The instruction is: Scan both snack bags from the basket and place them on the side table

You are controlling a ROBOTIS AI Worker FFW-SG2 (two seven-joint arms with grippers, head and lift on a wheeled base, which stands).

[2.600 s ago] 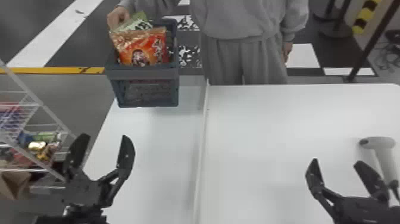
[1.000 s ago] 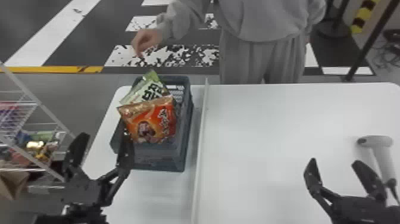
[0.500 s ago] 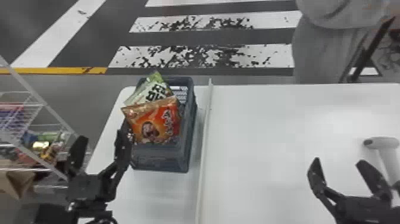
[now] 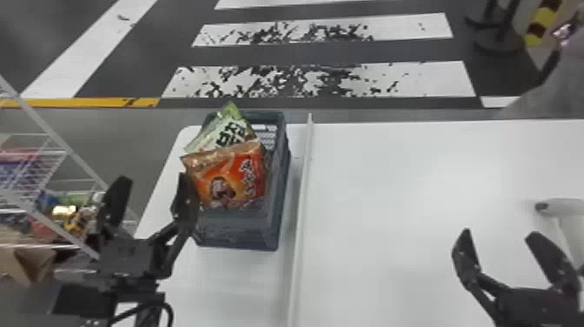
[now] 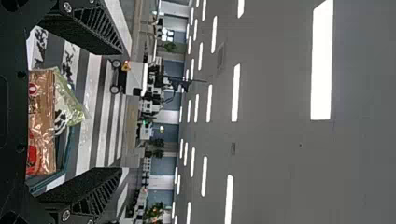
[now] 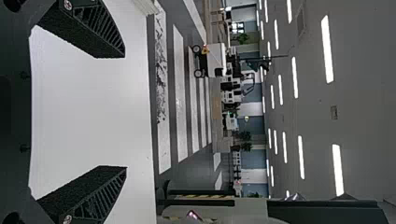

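Orange snack bag (image 4: 230, 180) overlaps green snack bag (image 4: 223, 132), both in basket (image 4: 243, 230) on table (image 4: 391, 195). Left gripper (image 4: 154, 177) near basket, fingers apart, empty; right gripper (image 4: 499, 233) likewise, near scanner (image 4: 560, 206). Risks: overlap could drag both bags together; low approach could knock basket.
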